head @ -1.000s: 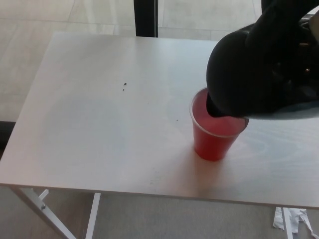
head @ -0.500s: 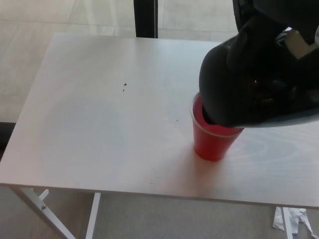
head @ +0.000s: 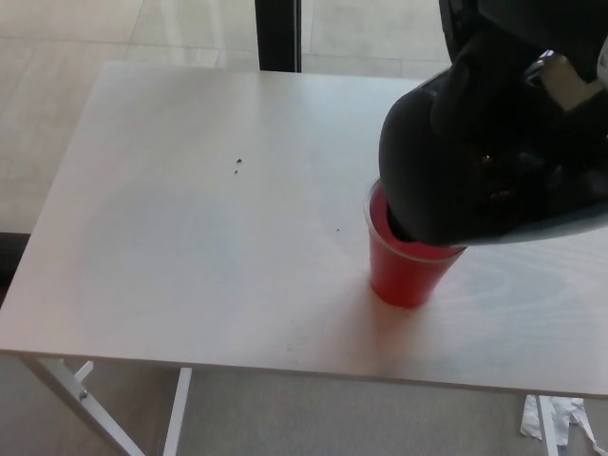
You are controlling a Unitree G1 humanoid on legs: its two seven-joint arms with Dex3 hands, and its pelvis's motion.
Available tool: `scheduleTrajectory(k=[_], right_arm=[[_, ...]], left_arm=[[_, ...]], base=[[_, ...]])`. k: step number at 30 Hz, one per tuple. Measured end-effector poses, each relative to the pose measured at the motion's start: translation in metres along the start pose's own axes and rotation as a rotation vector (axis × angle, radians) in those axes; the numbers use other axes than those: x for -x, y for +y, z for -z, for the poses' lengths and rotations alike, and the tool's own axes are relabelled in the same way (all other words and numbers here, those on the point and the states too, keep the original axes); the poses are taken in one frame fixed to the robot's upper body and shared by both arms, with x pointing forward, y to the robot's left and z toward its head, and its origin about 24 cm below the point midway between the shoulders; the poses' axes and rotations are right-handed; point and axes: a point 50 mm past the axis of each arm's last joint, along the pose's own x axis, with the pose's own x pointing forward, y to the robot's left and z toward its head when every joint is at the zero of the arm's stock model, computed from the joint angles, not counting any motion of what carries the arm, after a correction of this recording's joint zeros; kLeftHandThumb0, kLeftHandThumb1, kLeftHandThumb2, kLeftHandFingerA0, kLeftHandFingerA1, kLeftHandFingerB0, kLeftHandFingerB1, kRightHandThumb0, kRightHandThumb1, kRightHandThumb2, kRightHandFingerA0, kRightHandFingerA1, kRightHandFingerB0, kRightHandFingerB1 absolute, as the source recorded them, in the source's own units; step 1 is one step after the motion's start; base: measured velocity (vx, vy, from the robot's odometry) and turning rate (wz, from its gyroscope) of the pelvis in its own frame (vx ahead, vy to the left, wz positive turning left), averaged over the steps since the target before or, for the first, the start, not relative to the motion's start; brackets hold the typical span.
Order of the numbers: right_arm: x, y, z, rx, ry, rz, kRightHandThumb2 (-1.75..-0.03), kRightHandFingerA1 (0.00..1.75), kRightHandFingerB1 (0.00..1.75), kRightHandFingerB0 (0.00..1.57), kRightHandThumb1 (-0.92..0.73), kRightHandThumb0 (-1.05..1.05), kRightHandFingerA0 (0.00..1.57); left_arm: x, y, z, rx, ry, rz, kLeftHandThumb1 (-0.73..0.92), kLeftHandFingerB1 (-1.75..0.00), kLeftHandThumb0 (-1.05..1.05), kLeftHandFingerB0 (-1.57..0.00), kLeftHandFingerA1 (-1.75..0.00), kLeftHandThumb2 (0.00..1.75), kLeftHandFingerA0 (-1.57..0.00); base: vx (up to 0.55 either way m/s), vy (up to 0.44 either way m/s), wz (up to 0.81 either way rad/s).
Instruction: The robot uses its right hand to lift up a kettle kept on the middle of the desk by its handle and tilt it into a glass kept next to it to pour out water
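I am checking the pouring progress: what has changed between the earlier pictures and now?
The black kettle tipped further left and down over the red cup, now hiding more of its opening. In the last half second almost nothing moved. The cup and white table stayed in place.

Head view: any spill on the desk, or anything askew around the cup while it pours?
No spill shows. The black kettle is tipped over the red cup, which stands upright on the desk. Only a few tiny dark specks mark the tabletop, away from the cup. The kettle hides most of the cup's mouth, so any stream is unseen.
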Motion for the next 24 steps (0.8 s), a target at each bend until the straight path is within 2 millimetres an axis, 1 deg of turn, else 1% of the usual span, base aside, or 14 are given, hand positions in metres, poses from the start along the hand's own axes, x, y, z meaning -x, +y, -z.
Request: scheduleTrajectory(k=[3, 6, 8, 9, 12, 14, 16, 17, 18, 19, 20, 22, 23, 24], right_arm=[[-0.001, 0.000, 0.001, -0.002, 0.001, -0.003, -0.95, 1.69, 1.21, 0.78, -0.52, -0.28, 1.14], [-0.001, 0.000, 0.002, -0.006, 0.003, -0.005, -0.87, 1.75, 1.26, 0.77, -0.55, -0.36, 0.96], [-0.001, 0.000, 0.003, -0.008, 0.005, -0.007, -0.94, 1.68, 1.25, 0.77, -0.54, -0.32, 1.13], [-0.001, 0.000, 0.003, -0.009, 0.005, -0.007, -0.94, 1.75, 1.41, 0.83, -0.50, -0.36, 1.02], [-0.002, 0.000, 0.005, -0.015, 0.009, -0.007, -0.85, 1.75, 1.41, 0.70, -0.59, -0.34, 0.93], [-0.003, 0.000, 0.008, -0.022, 0.021, -0.011, -0.85, 1.75, 1.66, 0.68, -0.60, -0.33, 0.93], [-0.005, 0.000, 0.017, -0.045, 0.059, -0.018, -0.85, 1.75, 1.63, 0.69, -0.60, -0.34, 0.92], [-0.007, 0.000, 0.023, -0.058, 0.082, -0.023, -0.86, 1.68, 1.35, 0.70, -0.63, -0.35, 0.86], [-0.008, 0.000, 0.028, -0.069, 0.101, -0.025, -0.93, 1.74, 1.41, 0.73, -0.61, -0.33, 0.89], [-0.008, 0.000, 0.031, -0.075, 0.113, -0.025, -0.94, 1.75, 1.42, 0.74, -0.63, -0.32, 0.89], [-0.010, 0.000, 0.040, -0.092, 0.144, -0.024, -0.91, 1.74, 1.33, 0.71, -0.68, -0.30, 0.85], [-0.010, 0.000, 0.051, -0.121, 0.183, -0.019, -0.90, 1.75, 1.35, 0.73, -0.67, -0.30, 0.89], [-0.010, -0.001, 0.059, -0.143, 0.210, -0.009, -0.80, 1.72, 1.27, 0.75, -0.65, -0.28, 1.04], [-0.009, -0.002, 0.069, -0.172, 0.243, 0.007, -0.99, 1.34, 1.17, 0.90, -0.52, -0.42, 1.16]], left_arm=[[0.000, 0.000, 0.001, -0.003, 0.003, 0.000, 0.83, -0.51, -0.81, -0.38, -0.55, 0.65, -0.50], [0.000, 0.000, 0.001, -0.005, 0.003, -0.001, 0.84, -0.50, -0.78, -0.36, -0.55, 0.65, -0.48], [0.000, 0.000, 0.001, -0.005, 0.003, -0.001, 0.84, -0.50, -0.79, -0.38, -0.55, 0.65, -0.49], [0.001, 0.001, 0.001, -0.005, 0.003, -0.001, 0.83, -0.51, -0.79, -0.37, -0.56, 0.64, -0.50], [0.001, 0.001, 0.001, -0.003, 0.003, -0.003, 0.83, -0.51, -0.81, -0.35, -0.57, 0.64, -0.50], [0.001, 0.001, 0.002, -0.003, 0.004, -0.003, 0.83, -0.51, -0.79, -0.38, -0.55, 0.65, -0.51], [0.001, 0.001, 0.003, -0.003, 0.008, -0.004, 0.85, -0.51, -0.78, -0.37, -0.55, 0.65, -0.50], [0.002, 0.002, 0.003, -0.004, 0.010, -0.006, 0.85, -0.51, -0.79, -0.37, -0.55, 0.65, -0.50], [0.002, 0.002, 0.004, -0.005, 0.012, -0.006, 0.85, -0.50, -0.79, -0.36, -0.54, 0.65, -0.49], [0.002, 0.002, 0.004, -0.005, 0.013, -0.006, 0.67, -0.58, -0.80, -0.32, -0.62, 1.06, -0.44], [0.002, 0.002, 0.004, -0.006, 0.014, -0.006, 0.84, -0.50, -0.80, -0.34, -0.55, 0.65, -0.49], [0.002, 0.002, 0.005, -0.006, 0.015, -0.006, 0.84, -0.52, -0.79, -0.36, -0.56, 0.64, -0.50], [0.002, 0.002, 0.005, -0.006, 0.015, -0.006, 0.84, -0.52, -0.81, -0.36, -0.57, 0.64, -0.50], [0.002, 0.002, 0.005, -0.006, 0.015, -0.007, 0.83, -0.51, -0.82, -0.38, -0.55, 0.65, -0.53]], base=[[0.00, 0.000, 0.00], [0.00, 0.000, 0.00], [0.00, 0.000, 0.00], [0.00, 0.000, 0.00], [0.00, 0.000, 0.00], [0.00, 0.000, 0.00], [0.00, 0.000, 0.00], [0.00, 0.000, 0.00], [0.00, 0.000, 0.00], [0.00, 0.000, 0.00], [0.00, 0.000, 0.00], [0.00, 0.000, 0.00], [0.00, 0.000, 0.00], [0.00, 0.000, 0.00]])
